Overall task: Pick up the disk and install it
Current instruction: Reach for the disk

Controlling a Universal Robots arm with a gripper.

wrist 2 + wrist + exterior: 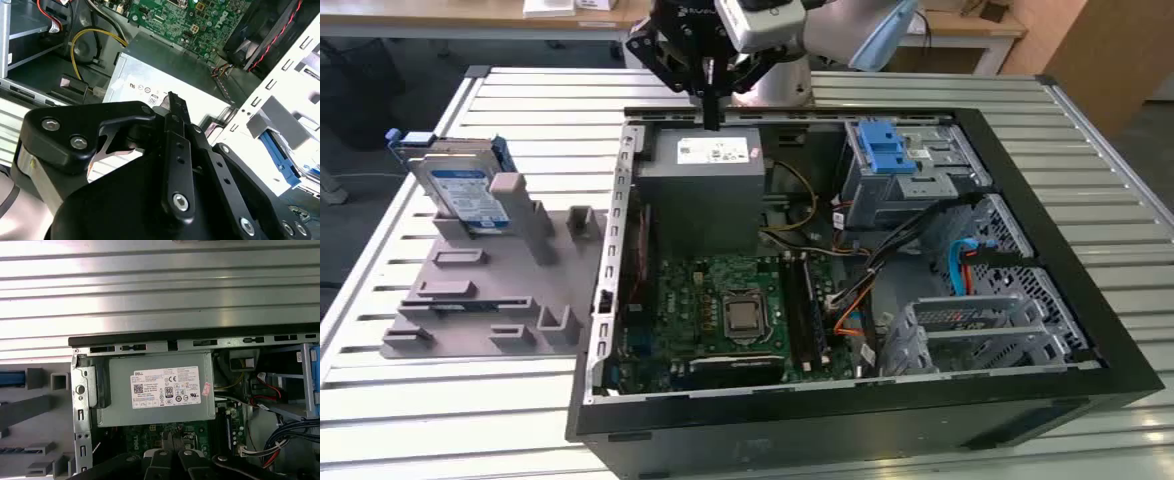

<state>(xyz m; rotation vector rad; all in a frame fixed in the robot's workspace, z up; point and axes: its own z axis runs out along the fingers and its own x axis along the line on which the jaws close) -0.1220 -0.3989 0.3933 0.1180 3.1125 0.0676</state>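
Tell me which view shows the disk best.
Exterior view: the disk stands upright in the grey fixture, label in plain sight. Both wrist views catch a blue sliver beside the fixture, likely its bracket.

**Disk on edge, left of the case**

I see the disk [454, 175] standing upright on its edge at the far end of the grey holder [480, 290]. It is on the exterior view's left, well apart from the open computer case [854, 425]. Its silver face carries a white-and-blue label [464, 195], and a blue plastic bracket [403, 140] runs around its edges. A grey post [507, 195] stands just beside it.
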